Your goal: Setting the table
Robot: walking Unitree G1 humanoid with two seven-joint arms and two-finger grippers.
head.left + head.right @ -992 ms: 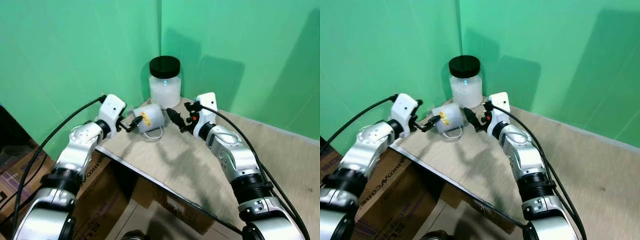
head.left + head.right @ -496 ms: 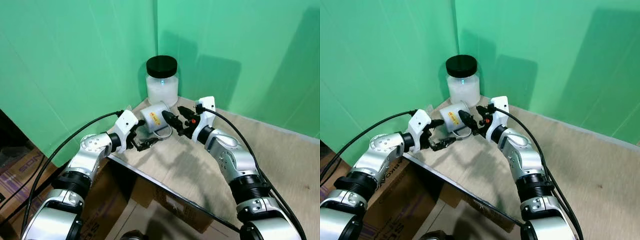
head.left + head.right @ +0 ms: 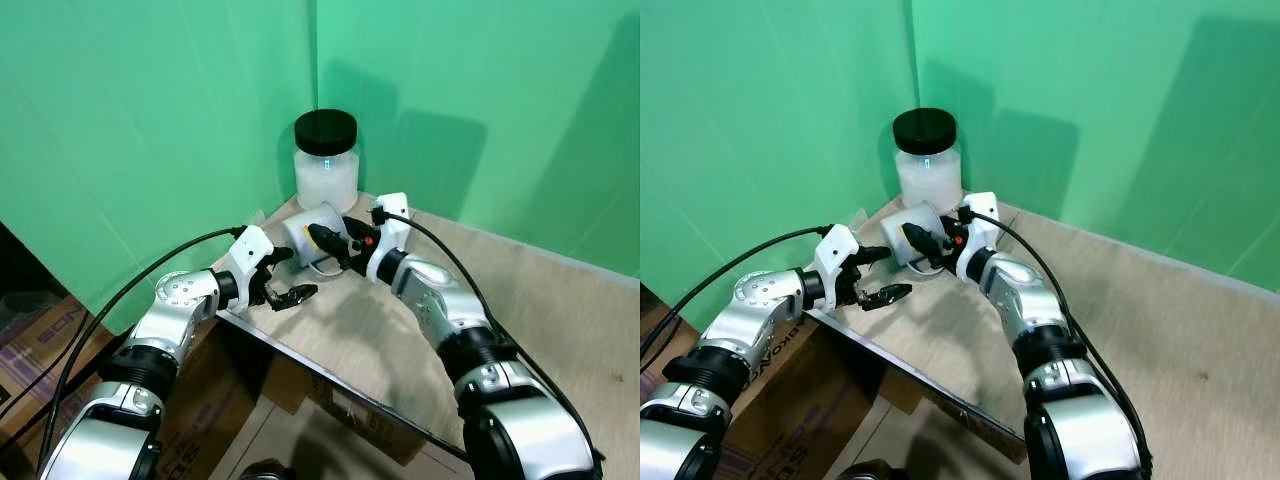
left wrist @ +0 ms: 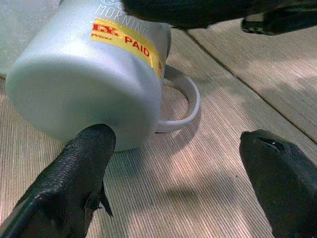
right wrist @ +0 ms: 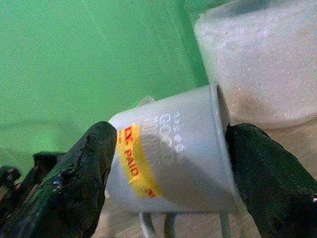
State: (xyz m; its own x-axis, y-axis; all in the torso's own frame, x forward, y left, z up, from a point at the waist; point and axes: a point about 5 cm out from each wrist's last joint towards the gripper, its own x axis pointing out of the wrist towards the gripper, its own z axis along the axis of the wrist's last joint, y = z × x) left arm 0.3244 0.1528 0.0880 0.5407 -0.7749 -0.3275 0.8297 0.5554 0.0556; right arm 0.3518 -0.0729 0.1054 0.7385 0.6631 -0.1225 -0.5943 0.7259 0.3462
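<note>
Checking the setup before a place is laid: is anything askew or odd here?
Yes. The white mug lies on its side near the table corner, handle down, before the black-lidded jar. The right end effector straddles it; the left end effector is open beside it.

Both silver arms reach forward and bend in toward each other. The left gripper (image 3: 282,276) has its fingers spread wide. The right gripper (image 5: 163,183) fingers are apart too.
</note>
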